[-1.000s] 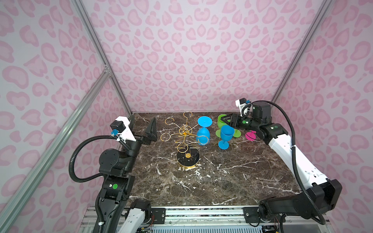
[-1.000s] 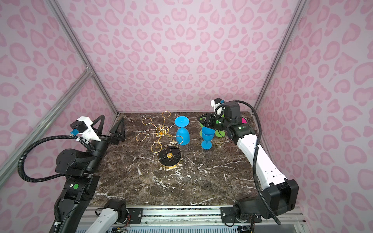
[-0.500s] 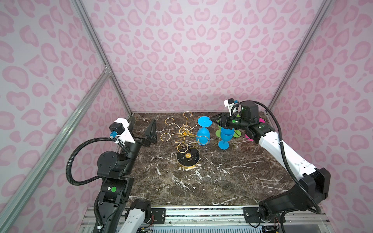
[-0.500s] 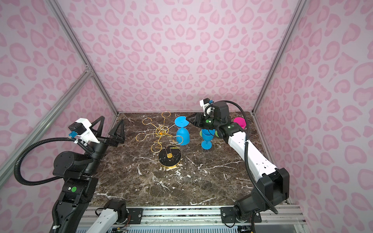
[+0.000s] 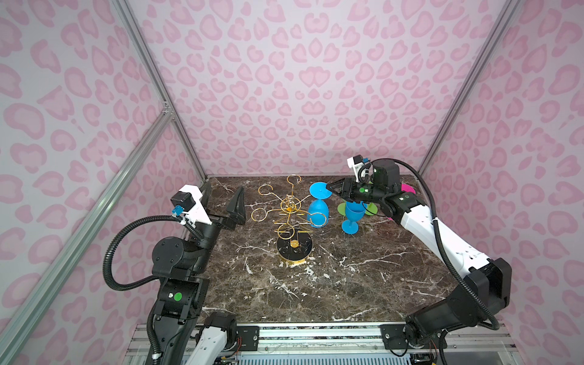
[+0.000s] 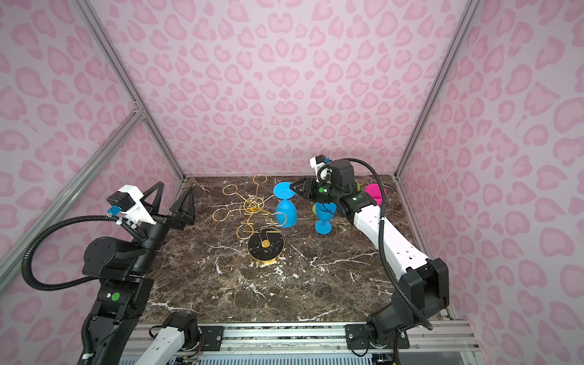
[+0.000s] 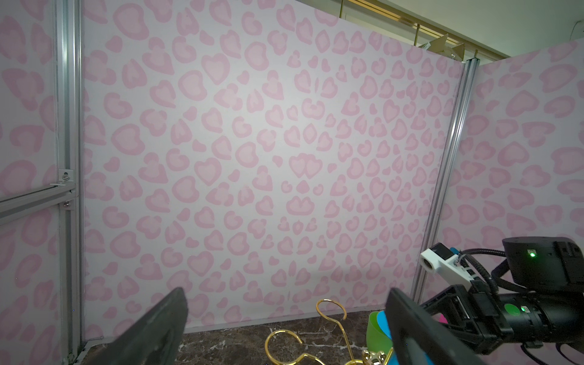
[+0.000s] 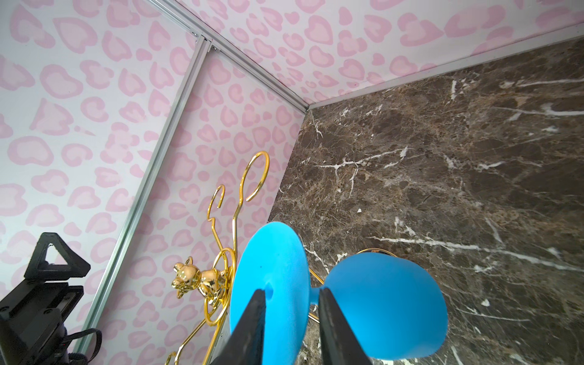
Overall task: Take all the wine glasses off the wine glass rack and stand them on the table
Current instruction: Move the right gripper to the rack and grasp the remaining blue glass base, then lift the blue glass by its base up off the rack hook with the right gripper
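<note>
A blue wine glass (image 5: 317,211) (image 6: 286,214) hangs bowl-down from a looped arm of the gold wire wine glass rack (image 5: 294,248) (image 6: 265,246), on the rack's right side. My right gripper (image 5: 330,189) (image 6: 294,188) (image 8: 292,292) reaches in from the right and straddles the glass's round foot (image 8: 268,278). One finger lies against the foot's flat face, the other stands by the stem with a thin gap showing. My left gripper (image 5: 225,187) (image 6: 176,187) (image 7: 284,292) stands wide open and empty, raised left of the rack.
Right of the rack an upright blue glass (image 5: 350,218) (image 6: 324,218) stands under my right wrist. A green glass (image 5: 343,208) and a pink one (image 5: 407,189) are behind it near the back right corner. The pink walls close in on three sides.
My right gripper has swung left from above the upright blue glass to the hanging glass's foot, and its jaws have narrowed. The left arm has barely moved.
</note>
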You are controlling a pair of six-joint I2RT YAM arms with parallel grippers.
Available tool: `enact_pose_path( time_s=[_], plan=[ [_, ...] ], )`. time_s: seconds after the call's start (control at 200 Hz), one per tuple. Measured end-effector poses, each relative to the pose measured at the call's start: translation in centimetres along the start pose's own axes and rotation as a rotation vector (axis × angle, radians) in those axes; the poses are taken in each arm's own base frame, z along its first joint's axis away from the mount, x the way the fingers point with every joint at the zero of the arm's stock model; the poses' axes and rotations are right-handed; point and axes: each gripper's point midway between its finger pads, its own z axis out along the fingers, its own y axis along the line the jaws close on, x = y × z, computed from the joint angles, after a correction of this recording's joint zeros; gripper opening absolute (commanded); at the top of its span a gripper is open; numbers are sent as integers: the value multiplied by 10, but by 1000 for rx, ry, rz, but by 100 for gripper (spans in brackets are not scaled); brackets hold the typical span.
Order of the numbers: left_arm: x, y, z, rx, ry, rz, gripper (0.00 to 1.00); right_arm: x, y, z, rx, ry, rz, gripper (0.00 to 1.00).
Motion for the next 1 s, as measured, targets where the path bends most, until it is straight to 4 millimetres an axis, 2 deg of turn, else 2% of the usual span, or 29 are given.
enact_pose_path(
  time_s=[0.165,0.335,0.63,0.7,1.0],
  plan=[
    [-2,0,-1,1,-4,0,98,1,1,2,-12,0,18,22],
    [-3,-1,-2,1,-7,1,98,2,3,5,-30,7,28,31],
    [-7,-2,-3,3,-15,2,98,4,4,6,-31,14,27,31],
    [-7,-2,-3,3,-15,2,98,5,3,6,-27,17,30,29],
    [-8,-2,-3,4,-18,2,98,8,-1,6,-6,27,27,12]
  ],
)
